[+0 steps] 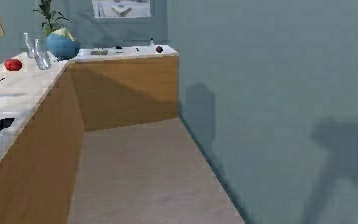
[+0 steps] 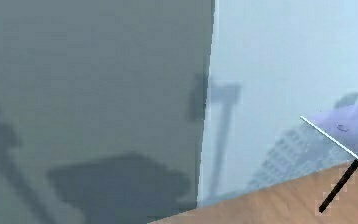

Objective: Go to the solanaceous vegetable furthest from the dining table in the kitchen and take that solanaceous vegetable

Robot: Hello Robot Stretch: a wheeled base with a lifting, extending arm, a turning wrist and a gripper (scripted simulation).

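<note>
Red tomato (image 1: 13,64) lies on the counter (image 1: 27,92); jaws' state cannot be told.

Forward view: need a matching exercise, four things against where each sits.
Things:
1. red round thing
2. blue bowl
3. black object
4. wall picture

Places:
a. high on the back wall, at the view's top edge
b. on the counter, nearest the camera, at the view's left edge
c. at the corner where the two counter runs meet
d. on the left counter run, just left of the glass items

Pairs: 1-d, 2-c, 3-b, 4-a
</note>
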